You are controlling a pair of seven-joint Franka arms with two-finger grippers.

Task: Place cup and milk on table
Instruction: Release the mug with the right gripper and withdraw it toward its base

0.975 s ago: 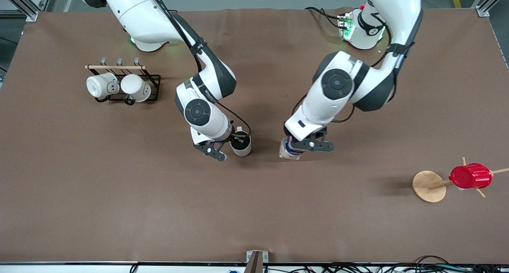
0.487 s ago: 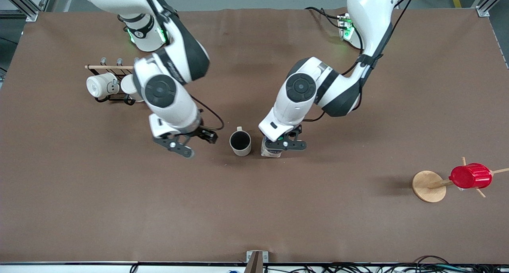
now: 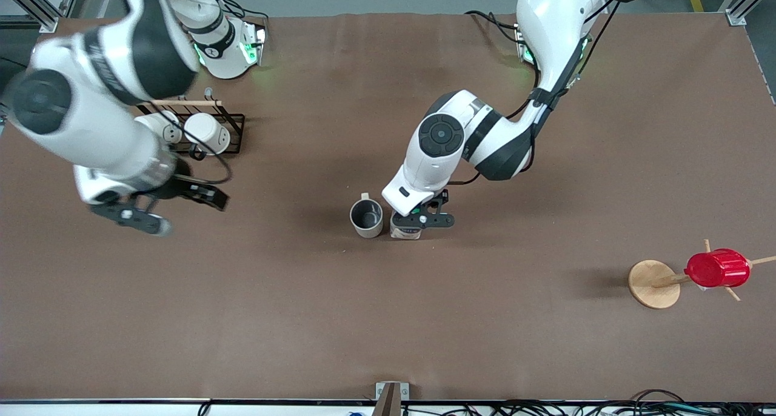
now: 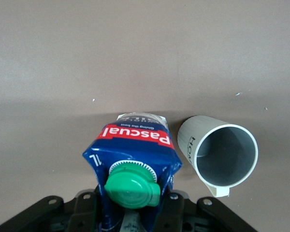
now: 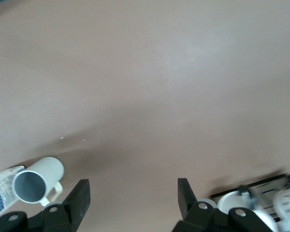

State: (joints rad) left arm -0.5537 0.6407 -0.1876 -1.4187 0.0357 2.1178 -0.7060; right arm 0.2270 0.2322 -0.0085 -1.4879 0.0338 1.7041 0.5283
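Observation:
The cup [image 3: 366, 218], white with a dark grey inside, stands upright on the brown table [image 3: 388, 331] near its middle. The milk [image 3: 405, 231] stands right beside it, toward the left arm's end. My left gripper [image 3: 418, 222] is shut on the milk from above. In the left wrist view the carton [image 4: 133, 150] with its green cap sits between my left gripper's [image 4: 133, 215] jaws, with the cup [image 4: 224, 154] close beside it. My right gripper [image 3: 191, 214] is open and empty over bare table toward the right arm's end. The right wrist view shows its jaws [image 5: 132, 193] wide apart, the cup [image 5: 36, 183] and milk [image 5: 0, 195] far off.
A black wire rack [image 3: 233, 125] with two white mugs [image 3: 206, 132] stands toward the right arm's end, partly covered by the right arm. A wooden stand [image 3: 653, 284] carrying a red ribbed cup [image 3: 718, 268] stands toward the left arm's end.
My right gripper let go of the cup and swung away toward the right arm's end. My left gripper carried the milk over to stand beside the cup.

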